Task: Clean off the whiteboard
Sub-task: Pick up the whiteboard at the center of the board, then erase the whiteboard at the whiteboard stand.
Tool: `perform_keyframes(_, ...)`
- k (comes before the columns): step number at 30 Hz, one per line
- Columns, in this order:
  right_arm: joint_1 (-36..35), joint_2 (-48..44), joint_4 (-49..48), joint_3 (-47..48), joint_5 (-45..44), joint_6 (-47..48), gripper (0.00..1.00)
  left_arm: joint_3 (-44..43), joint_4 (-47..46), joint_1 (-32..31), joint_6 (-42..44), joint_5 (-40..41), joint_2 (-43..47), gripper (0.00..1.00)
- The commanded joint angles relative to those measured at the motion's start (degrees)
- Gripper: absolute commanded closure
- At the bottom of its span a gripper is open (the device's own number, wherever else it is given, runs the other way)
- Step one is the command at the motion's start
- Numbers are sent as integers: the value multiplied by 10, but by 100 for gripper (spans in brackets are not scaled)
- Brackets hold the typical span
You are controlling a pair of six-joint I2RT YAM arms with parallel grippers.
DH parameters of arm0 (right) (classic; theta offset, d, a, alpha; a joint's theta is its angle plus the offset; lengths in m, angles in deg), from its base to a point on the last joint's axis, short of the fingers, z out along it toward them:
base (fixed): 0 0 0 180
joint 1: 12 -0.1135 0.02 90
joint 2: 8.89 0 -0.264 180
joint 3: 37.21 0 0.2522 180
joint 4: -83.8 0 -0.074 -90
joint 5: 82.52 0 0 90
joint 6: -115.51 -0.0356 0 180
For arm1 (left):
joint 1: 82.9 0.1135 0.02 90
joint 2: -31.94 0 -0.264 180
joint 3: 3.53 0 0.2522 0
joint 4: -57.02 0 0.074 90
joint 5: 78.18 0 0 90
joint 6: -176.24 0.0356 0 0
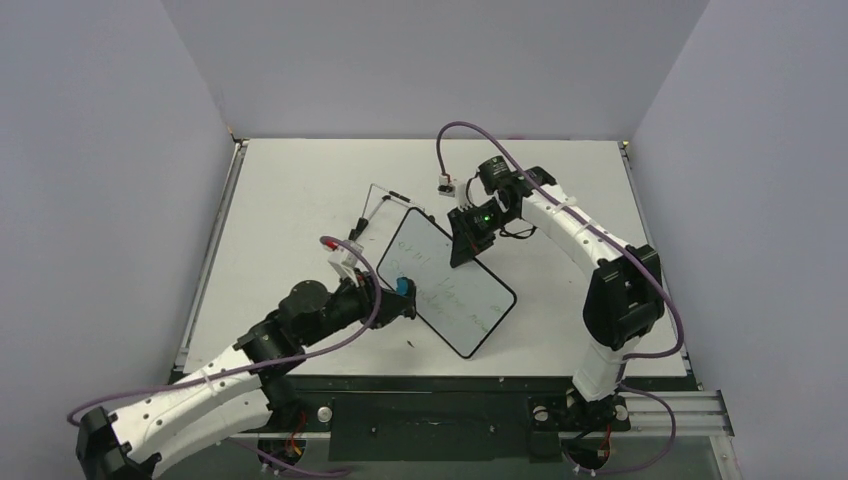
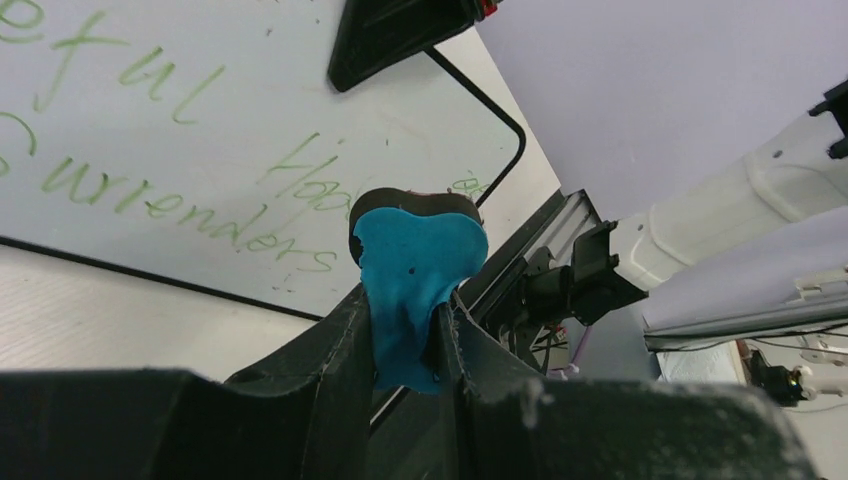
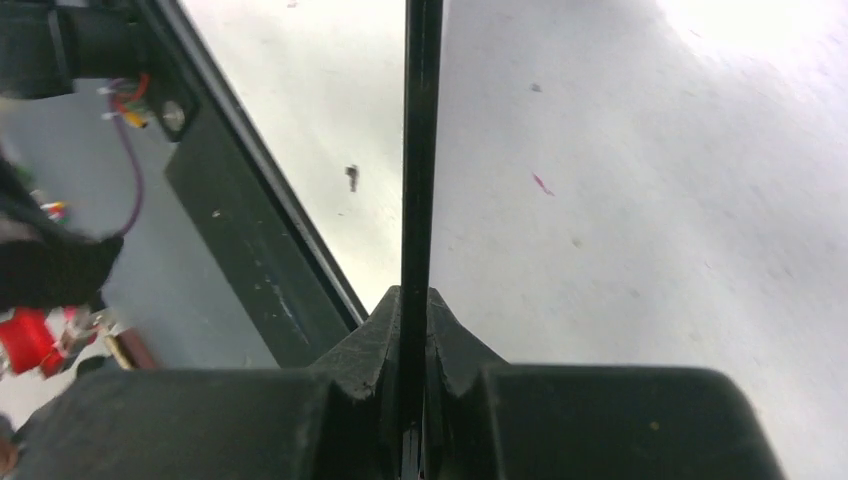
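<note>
Nearest us, the left gripper [image 1: 401, 298] is clamped tight on a small blue soft eraser [image 1: 403, 288], which sits at the near left edge of the small rectangular white whiteboard with a thin black frame [image 1: 455, 295]. We cannot tell whether the eraser touches it. We see green handwriting on the whiteboard, which is held tilted above the white surface [image 1: 290, 210] between both grippers. At its far right edge, the right gripper [image 1: 462, 258] pinches the frame, jaws closed on it. Just beyond the whiteboard's far corner rests a thin black wire stand [image 1: 384, 199].
</note>
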Motion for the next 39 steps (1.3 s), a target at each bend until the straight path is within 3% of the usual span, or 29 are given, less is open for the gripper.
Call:
perform_keyframes(1, -13, -34, 30, 49, -147, -10, 100, -76, -47, -122, 2, 171, -96, 100)
perform_keyframes(2, -16, -36, 30, 52, -165, -19, 100, -98, -51, -190, 11, 240, -116, 100)
perform_keyframes(6, -37, -49, 30, 64, -228, -66, 100, -168, -90, -297, 80, 400, -245, 100)
perform_keyframes(9, -49, -60, 24, 62, -252, -95, 100, -197, -133, -334, 116, 456, -352, 100)
perform_keyframes(14, -50, -76, 12, 44, -250, -107, 100, -240, -201, -344, 145, 521, -467, 100)
perform_keyframes(21, -47, -82, 1, 31, -217, -117, 100, -227, -375, -348, 198, 516, -548, 100)
perform_keyframes(27, -46, -74, -2, 33, -193, -123, 100, -243, -440, -361, 226, 381, -603, 100)
perform_keyframes(32, -44, -73, -3, 33, -184, -124, 100, -222, -442, -364, 208, 386, -600, 100)
perform_keyframes(35, -44, -71, -3, 33, -181, -125, 100, -224, -381, -347, 170, 444, -590, 100)
perform_keyframes(39, -44, -69, -3, 32, -179, -124, 100, -221, -303, -295, 118, 446, -577, 100)
